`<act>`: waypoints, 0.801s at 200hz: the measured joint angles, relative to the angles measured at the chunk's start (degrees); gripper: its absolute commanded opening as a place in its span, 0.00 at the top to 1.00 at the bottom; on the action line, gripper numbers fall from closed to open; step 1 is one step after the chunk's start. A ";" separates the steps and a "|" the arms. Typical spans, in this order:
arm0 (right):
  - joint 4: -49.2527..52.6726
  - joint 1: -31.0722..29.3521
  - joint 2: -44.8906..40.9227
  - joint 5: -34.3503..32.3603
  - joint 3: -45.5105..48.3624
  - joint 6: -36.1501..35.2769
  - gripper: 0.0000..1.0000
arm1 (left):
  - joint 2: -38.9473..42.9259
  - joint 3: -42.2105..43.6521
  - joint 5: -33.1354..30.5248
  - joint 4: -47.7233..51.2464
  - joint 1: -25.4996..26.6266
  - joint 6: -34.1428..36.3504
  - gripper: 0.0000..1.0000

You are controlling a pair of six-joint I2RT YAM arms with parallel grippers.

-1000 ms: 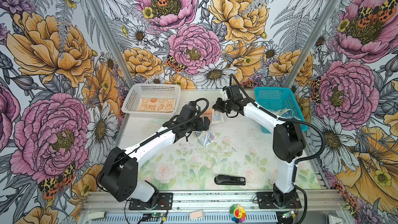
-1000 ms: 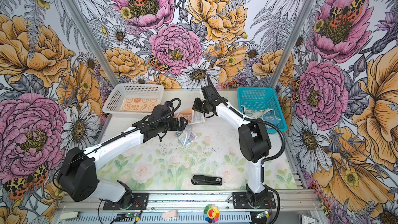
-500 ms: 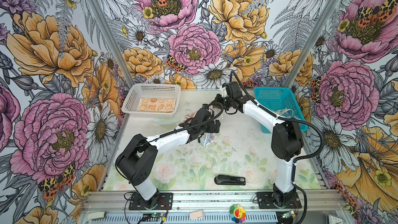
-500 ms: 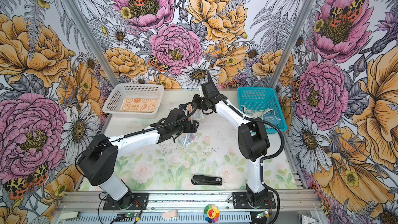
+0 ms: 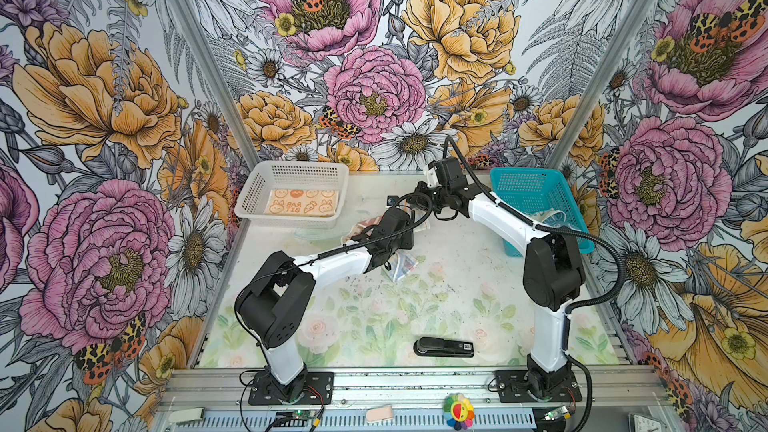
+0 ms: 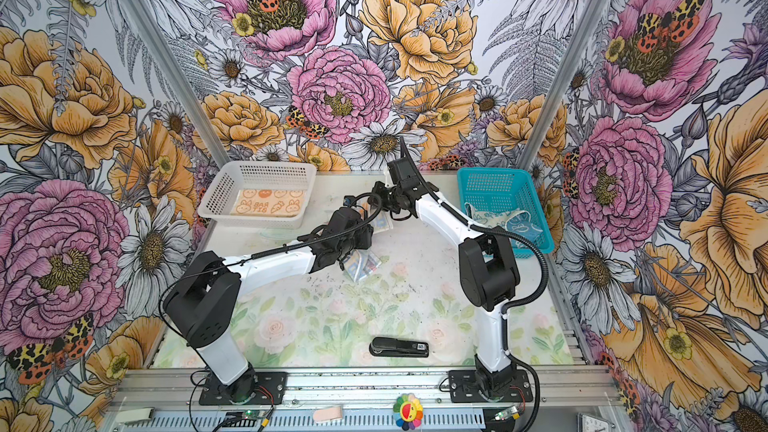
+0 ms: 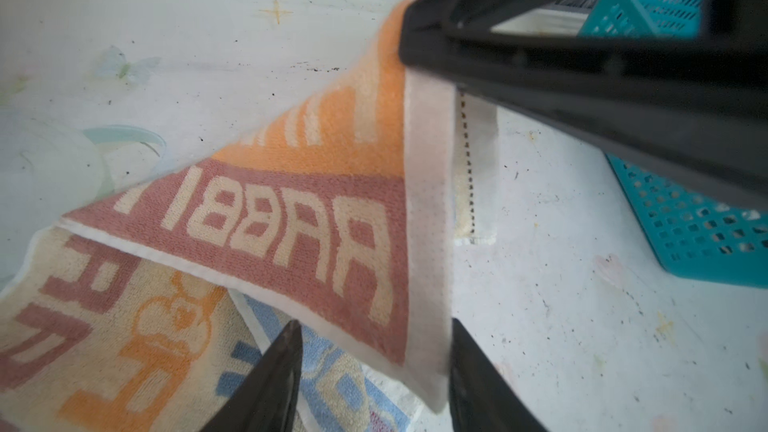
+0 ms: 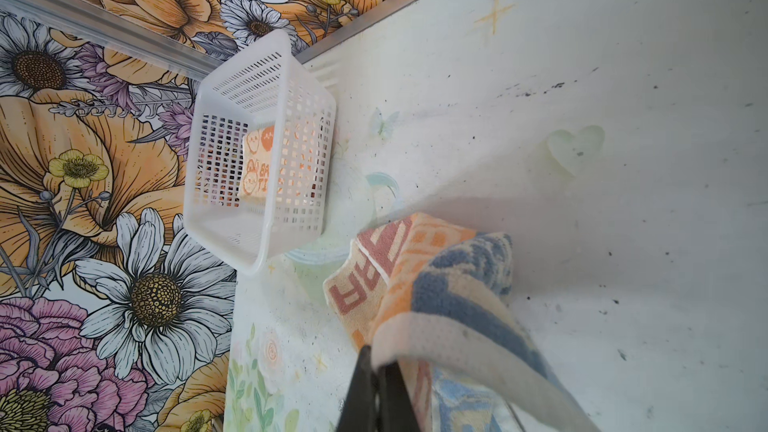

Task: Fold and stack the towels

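One of the towels (image 7: 332, 218), orange and pink with "RABBIT" lettering and a blue part, hangs partly lifted over the table's far middle. My right gripper (image 8: 376, 361) is shut on its white hem (image 8: 432, 326); in both top views this gripper (image 5: 417, 205) (image 6: 380, 197) sits beside the left one. My left gripper (image 7: 374, 326) is open, its fingers either side of the towel's hanging corner. The arms hide most of the towel in a top view; a bit (image 5: 401, 268) shows on the table. A folded bunny-print towel (image 5: 301, 206) lies in the white basket (image 5: 249, 197).
A teal basket (image 5: 536, 184) at the far right holds crumpled towels (image 5: 552, 218). A black stapler (image 5: 444, 347) lies near the table's front edge. The flowered walls close in the back and both sides.
My left arm has swung right, in under the right gripper, and its jaws have narrowed around the towel's hanging corner. The right gripper has kept its hold on the hem.
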State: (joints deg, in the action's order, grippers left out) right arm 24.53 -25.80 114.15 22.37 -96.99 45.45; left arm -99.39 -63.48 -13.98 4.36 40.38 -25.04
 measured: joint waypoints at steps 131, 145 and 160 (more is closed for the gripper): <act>-0.28 0.24 1.73 1.51 0.87 -1.22 0.59 | 2.38 2.97 10.32 0.04 -6.93 3.10 1.00; -0.39 0.63 1.27 1.81 2.75 -2.12 0.53 | 3.34 2.95 11.06 1.53 -8.20 3.85 1.00; -0.42 1.22 0.39 1.90 5.66 -3.69 0.49 | 3.82 2.58 11.47 3.85 -9.44 4.55 1.00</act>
State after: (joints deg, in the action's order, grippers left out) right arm 24.12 -24.58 114.54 24.27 -91.33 41.76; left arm -95.57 -60.90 -2.50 8.21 30.94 -20.49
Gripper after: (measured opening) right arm 0.476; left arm 0.053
